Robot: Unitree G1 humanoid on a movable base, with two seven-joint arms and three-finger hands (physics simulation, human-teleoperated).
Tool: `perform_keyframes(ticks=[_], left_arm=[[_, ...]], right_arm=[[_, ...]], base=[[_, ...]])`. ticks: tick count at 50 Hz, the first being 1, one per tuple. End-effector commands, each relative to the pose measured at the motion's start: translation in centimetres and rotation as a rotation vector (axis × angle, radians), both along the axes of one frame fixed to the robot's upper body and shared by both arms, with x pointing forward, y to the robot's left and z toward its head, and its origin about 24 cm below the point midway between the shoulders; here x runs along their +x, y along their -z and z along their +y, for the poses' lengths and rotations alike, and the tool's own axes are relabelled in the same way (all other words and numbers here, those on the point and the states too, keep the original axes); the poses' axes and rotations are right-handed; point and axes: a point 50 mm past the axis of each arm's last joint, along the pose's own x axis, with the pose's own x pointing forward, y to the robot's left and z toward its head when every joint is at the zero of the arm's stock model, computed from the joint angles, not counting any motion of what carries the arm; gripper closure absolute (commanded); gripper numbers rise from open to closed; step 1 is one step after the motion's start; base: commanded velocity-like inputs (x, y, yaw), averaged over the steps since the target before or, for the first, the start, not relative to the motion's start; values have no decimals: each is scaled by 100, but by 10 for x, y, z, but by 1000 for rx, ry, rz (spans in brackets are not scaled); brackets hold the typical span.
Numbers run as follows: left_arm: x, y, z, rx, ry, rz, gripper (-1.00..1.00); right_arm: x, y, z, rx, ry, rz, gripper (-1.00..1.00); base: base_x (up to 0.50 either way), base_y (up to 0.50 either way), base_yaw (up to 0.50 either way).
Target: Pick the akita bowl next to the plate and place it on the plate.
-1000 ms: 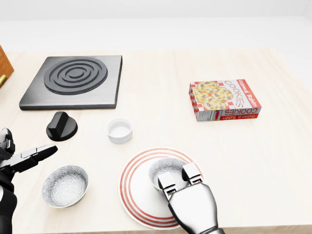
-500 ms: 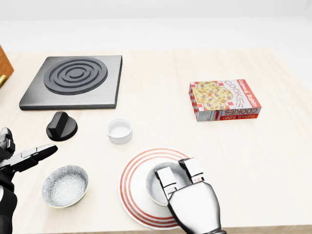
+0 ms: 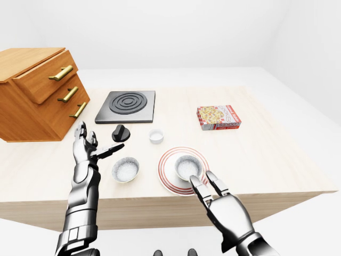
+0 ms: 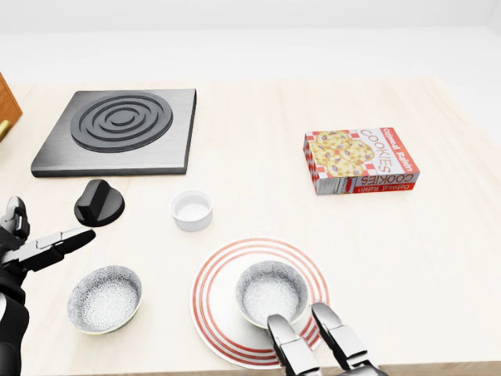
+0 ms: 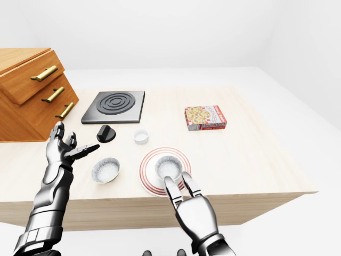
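We are seeing our right hand (image 3: 226, 210) pulling back to the bottom edge of the head view, where a moment ago its fingers were lying over the grey speckled ceramic akita bowl (image 4: 272, 292); its fingers are now spreading wide and holding nothing; the bowl is sitting upright inside the white round plate with red rings (image 4: 207, 301), lower centre, so we are judging the placing done.

Our left hand (image 3: 88, 146) is hovering open at the left, empty.

We are counting:
- two speckled bowls, the second speckled bowl (image 4: 104, 298) lying left of the plate
- one plate
- one small white ramekin (image 4: 192, 209)
- one black round knob (image 4: 99, 202)
- one dark square burner plate (image 4: 117, 129)
- one red cookie box (image 4: 362, 160)
- one wooden drawer cabinet (image 3: 37, 93)
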Motion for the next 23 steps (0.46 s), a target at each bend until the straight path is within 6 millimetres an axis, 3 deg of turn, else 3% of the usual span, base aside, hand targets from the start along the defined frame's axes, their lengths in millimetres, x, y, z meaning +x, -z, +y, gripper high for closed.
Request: perform_keyframes(ticks=[1,6,10,16,23], left_arm=[[-2,-6,-4,-7,21,-17,-100],[-1,-2,-2,-8,16,-12,-100],[-1,0,-2,-9,14,-10,-100],[-2,-1,-2,-7,9,-7,-100],[-2,4,0,-8,7,-5,-100]], right_arm=[[-20,-27,-15,35,31,100,-100],[1,-39,-22,95,109,-5,-100],[3,-42,-24,127,127,4,-100],[27,-65,-33,175,183,-168,-100],[34,-73,-37,197,201,-222,-100]], base=[[0,0,0],[0,0,0],[0,0,0],[0,0,0],[0,0,0]])
